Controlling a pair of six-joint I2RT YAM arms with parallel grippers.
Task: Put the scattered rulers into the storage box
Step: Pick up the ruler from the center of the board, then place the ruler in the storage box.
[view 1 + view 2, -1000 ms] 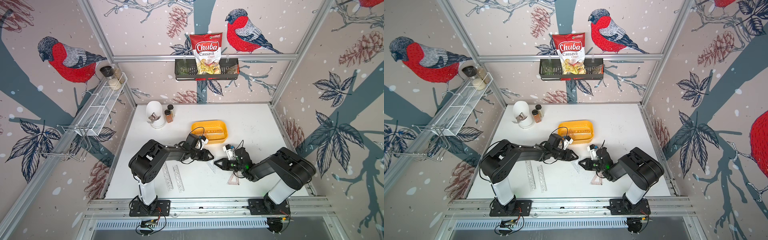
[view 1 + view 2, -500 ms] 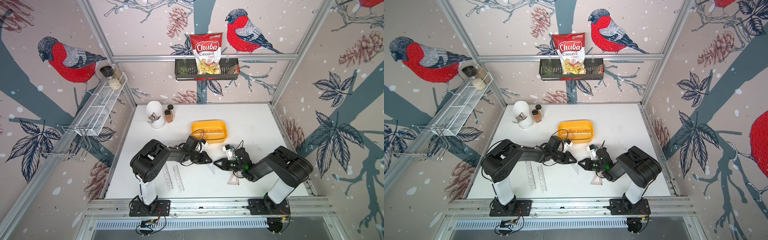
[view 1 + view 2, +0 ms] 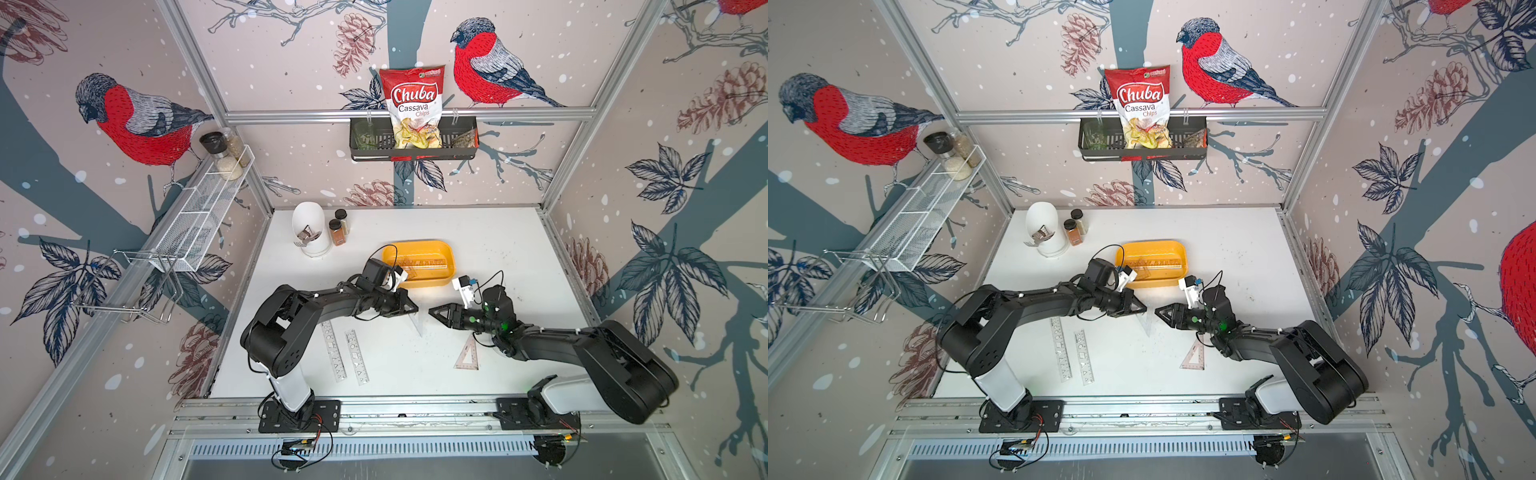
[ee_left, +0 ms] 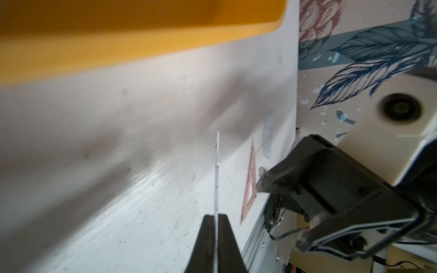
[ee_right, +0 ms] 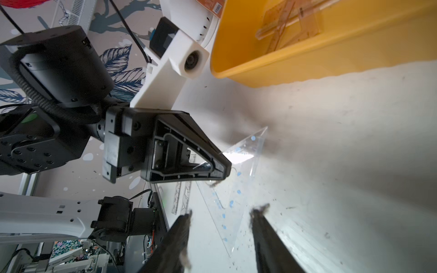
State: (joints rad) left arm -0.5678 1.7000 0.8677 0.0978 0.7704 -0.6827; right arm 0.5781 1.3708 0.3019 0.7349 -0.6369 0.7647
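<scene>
A clear triangular set square (image 3: 418,323) (image 5: 238,182) hangs in the air over mid-table, and my left gripper (image 3: 414,308) (image 3: 1144,309) (image 4: 216,216) is shut on one corner of it. Facing it a little to the right, my right gripper (image 3: 432,311) (image 5: 221,212) is open and its fingers are off the plastic. The yellow storage box (image 3: 451,259) (image 5: 307,63) sits just behind, with rulers (image 3: 422,262) lying in it. Two straight stencil rulers (image 3: 334,351) (image 3: 357,358) lie flat near the left arm. A pink set square (image 3: 467,355) (image 4: 250,186) lies by the right arm.
At the back left of the table stand a white utensil holder (image 3: 309,228) and two spice jars (image 3: 336,232). A black wire basket (image 3: 457,145) with a chips bag hangs on the back wall. A white wire shelf (image 3: 199,216) runs along the left wall.
My left gripper has shut on the clear set square. My right gripper, shut before, has opened and let go of it. Both arms have risen a little.
</scene>
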